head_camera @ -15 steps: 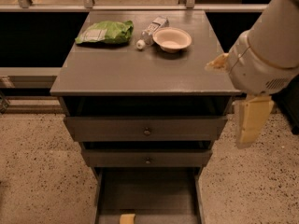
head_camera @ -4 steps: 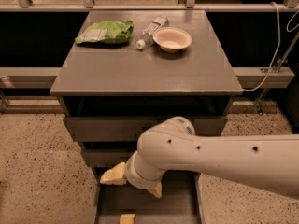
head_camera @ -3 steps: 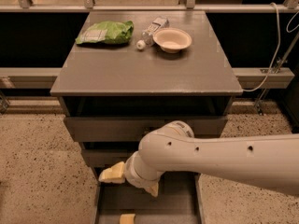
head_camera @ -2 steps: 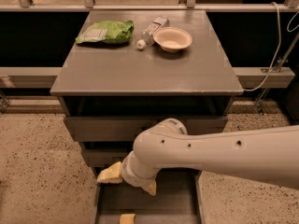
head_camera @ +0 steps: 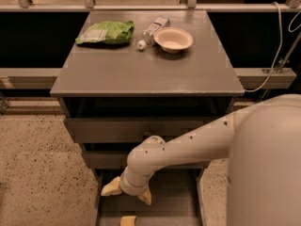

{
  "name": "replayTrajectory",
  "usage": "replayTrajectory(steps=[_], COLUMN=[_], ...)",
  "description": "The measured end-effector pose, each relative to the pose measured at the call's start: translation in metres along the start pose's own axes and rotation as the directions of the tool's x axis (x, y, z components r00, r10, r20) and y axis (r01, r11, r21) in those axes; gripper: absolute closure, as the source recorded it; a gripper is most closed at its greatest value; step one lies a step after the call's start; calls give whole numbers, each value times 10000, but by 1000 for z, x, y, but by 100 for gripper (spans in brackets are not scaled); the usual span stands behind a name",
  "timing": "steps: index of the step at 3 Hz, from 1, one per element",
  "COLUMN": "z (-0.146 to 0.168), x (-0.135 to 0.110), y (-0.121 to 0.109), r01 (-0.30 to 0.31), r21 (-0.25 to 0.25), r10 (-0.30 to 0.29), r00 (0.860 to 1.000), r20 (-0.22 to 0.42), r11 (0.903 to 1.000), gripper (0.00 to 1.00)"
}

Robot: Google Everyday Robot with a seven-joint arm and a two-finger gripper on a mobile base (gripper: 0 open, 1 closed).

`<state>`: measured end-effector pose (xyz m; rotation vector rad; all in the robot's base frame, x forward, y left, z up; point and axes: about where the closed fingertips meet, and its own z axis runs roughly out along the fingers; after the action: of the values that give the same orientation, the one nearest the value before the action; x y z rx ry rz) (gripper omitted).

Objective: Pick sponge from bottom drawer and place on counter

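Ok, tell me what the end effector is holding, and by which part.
Nothing. The end effector hangs open above the bottom drawer; the sponge lies untouched on the drawer floor just below it.

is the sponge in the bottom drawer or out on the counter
In: the sponge lies on the bottom drawer floor, just below the open hand.

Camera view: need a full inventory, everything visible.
counter: one, grey, cabinet top
bag: one, green, counter back left
bottle: one, clear, lying beside the bowl
bottle cap: one, white, on the bottle
bowl: one, cream, counter back
upper drawers: two, grey, under counter
bottom drawer: one, grey, pulled open
sponge: one, pale yellow, on the drawer floor
cable: one, white, right of cabinet
arm: one, white, reaching in from right
gripper: one, yellow fingers open, above the sponge
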<state>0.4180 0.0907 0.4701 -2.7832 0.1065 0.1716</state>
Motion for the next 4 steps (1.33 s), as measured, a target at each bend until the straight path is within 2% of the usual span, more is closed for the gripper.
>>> replayTrajectory(steps=[1, 2, 3, 4], z=[78, 147, 219, 245], x=[3, -8, -27, -58], y=[29, 58, 86, 103], r01=[-362, -856, -1441, -1716], r21=[24, -40, -256, -521], r10=[360, 855, 1464, 1792], r00=[9979, 9898, 9699, 9496], r20=[541, 1137, 1948, 2573], r11=[9993, 9963, 9892, 9838], gripper=[0, 0, 0, 0])
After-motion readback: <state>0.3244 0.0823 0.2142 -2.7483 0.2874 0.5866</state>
